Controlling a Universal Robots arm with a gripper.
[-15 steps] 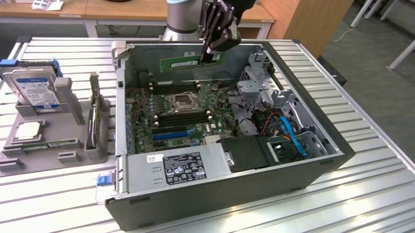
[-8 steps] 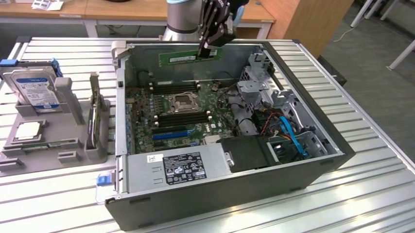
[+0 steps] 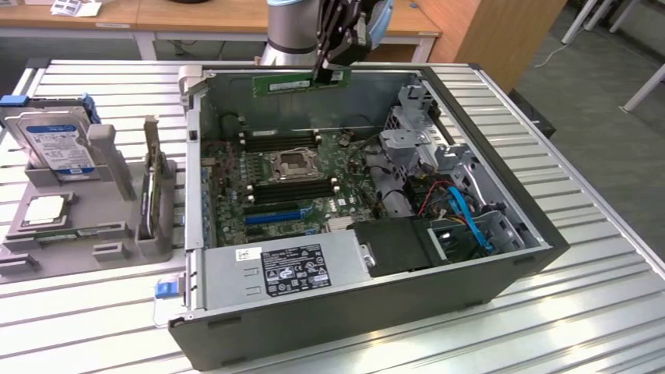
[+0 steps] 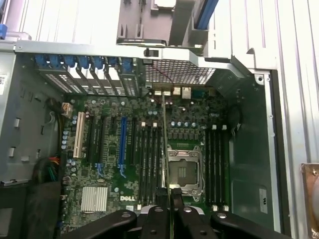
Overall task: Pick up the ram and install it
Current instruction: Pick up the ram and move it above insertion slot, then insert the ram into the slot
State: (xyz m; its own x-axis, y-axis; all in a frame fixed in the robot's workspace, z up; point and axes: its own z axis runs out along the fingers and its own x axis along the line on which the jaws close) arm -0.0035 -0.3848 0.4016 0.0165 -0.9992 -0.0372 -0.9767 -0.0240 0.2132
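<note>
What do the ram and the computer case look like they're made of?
Ram: rigid circuit board, probably fibreglass laminate, with a matte green coating and a white, paper-like label. Computer case: looks like sheet metal with a dull grey painted or coated outside. Its thin folded edges and perforated panel suggest steel, but the exact metal can't be told.

Bright, even overhead light. In the exterior view you see pale glare along the slatted surface (image 3: 582, 312). The case (image 3: 416, 312) walls throw soft shade over its interior. In the wrist view the motherboard (image 4: 129, 184) is evenly lit, the ram (image 4: 164, 144) catches light along its edge, and the jaws stand dark.
</note>
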